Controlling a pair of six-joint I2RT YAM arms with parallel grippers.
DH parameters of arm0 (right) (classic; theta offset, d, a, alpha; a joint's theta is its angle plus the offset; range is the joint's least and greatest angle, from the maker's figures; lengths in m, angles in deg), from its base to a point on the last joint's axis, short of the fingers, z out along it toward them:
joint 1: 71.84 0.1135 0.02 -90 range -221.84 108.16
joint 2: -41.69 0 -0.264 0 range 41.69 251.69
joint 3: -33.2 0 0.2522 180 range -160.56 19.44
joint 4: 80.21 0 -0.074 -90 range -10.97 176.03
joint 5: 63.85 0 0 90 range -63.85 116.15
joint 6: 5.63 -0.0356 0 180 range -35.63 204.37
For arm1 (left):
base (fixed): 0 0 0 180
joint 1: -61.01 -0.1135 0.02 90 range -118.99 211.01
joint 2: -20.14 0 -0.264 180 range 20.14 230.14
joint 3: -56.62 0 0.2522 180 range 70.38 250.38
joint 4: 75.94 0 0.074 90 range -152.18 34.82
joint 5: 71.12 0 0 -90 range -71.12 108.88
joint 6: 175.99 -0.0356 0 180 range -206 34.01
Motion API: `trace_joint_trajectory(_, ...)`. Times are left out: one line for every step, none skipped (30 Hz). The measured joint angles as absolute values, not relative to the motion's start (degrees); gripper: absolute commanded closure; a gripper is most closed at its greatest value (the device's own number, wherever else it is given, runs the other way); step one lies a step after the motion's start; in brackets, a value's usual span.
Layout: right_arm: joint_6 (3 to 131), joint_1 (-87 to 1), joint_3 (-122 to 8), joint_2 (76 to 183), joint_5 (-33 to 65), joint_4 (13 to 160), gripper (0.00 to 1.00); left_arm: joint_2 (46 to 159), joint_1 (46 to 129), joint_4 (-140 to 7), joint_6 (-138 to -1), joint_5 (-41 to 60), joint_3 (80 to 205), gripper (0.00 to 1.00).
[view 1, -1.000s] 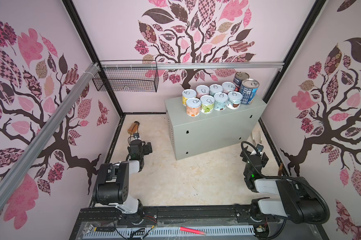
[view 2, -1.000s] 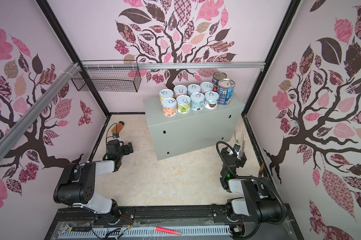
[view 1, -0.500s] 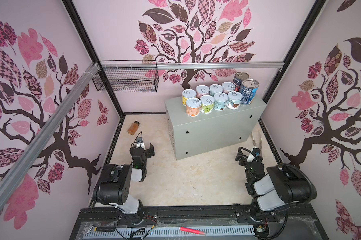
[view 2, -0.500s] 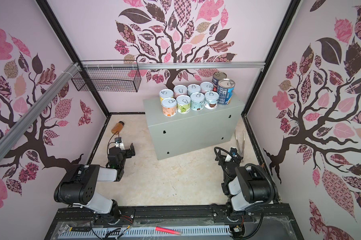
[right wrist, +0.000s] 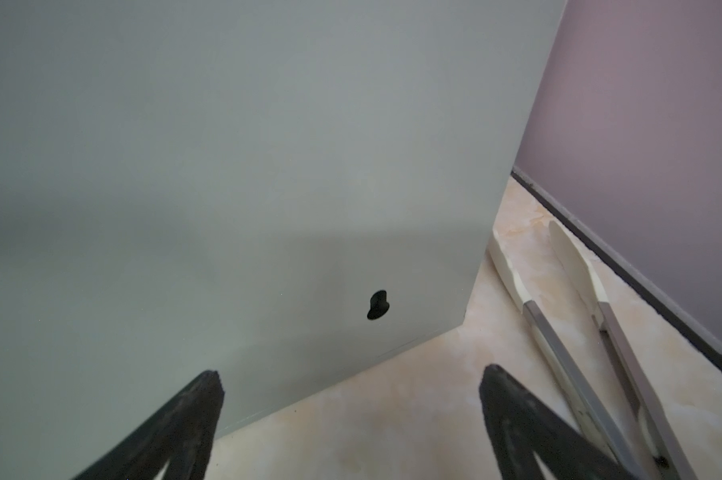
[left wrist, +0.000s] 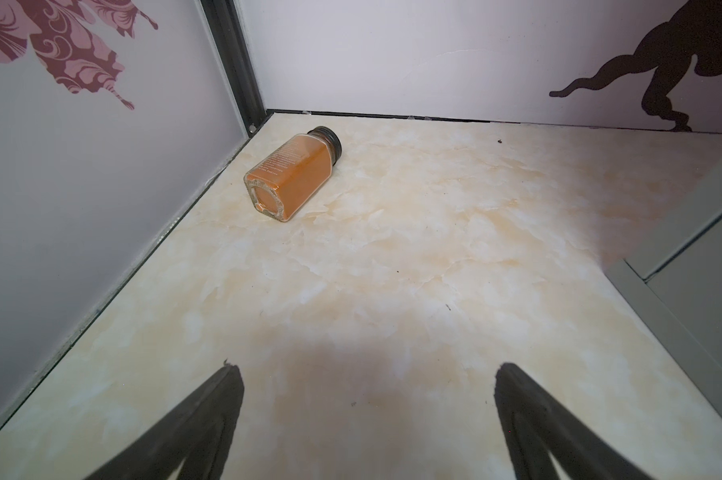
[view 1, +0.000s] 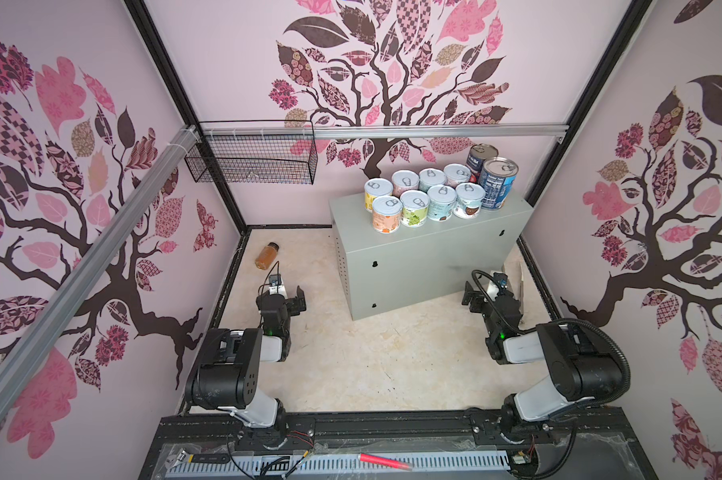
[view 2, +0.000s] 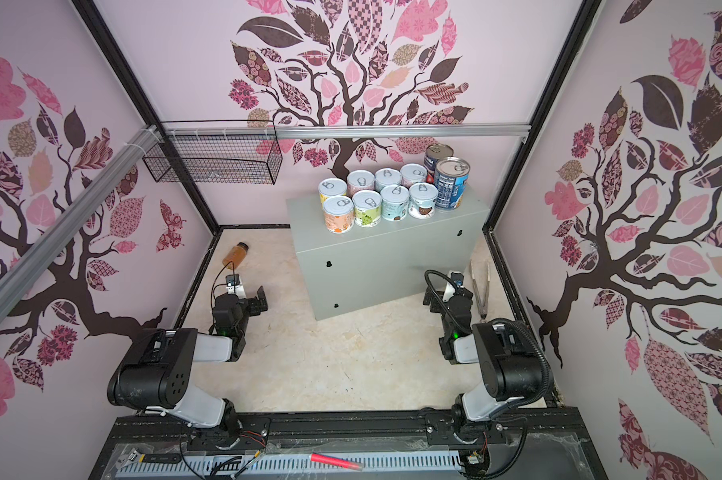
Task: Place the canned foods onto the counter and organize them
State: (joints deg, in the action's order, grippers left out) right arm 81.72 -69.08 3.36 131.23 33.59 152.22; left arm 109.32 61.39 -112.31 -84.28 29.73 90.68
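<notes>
The canned foods stand clustered on top of the counter. The left gripper hangs off the counter's left, the right gripper near its front right corner, both jaws wide and empty.

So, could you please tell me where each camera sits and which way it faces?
Both top views: high above the base, looking down: left gripper, right gripper, canned foods, counter.
Left wrist: low, facing the amber bottle; open fingertips show.
Right wrist: low, facing the counter's front, tongs; open fingertips show.
All share the counter.
</notes>
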Motion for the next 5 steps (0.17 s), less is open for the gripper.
trace_joint_trajectory(81.72, -69.08, 3.36, 131.23, 33.59, 151.80, 0.00, 109.32, 61.41, -112.22, -84.30, 29.65, 90.66, 0.02)
trace_joint_trajectory(81.72, -69.08, 3.36, 131.23, 33.59, 151.39, 0.00, 109.32, 61.41, -112.20, -84.30, 29.49, 90.68, 0.02)
trace_joint_trajectory(81.72, -69.08, 3.36, 131.23, 33.59, 151.08, 0.00, 109.32, 61.41, -112.17, -84.30, 29.43, 90.68, 0.02)
trace_joint_trajectory(81.72, -69.08, 3.36, 131.23, 33.59, 150.86, 0.00, 109.32, 61.41, -112.17, -84.30, 29.30, 90.68, 0.02)
trace_joint_trajectory(81.72, -69.08, 3.36, 131.23, 33.59, 150.67, 0.00, 109.32, 61.41, -112.17, -84.30, 29.27, 90.68, 0.02)
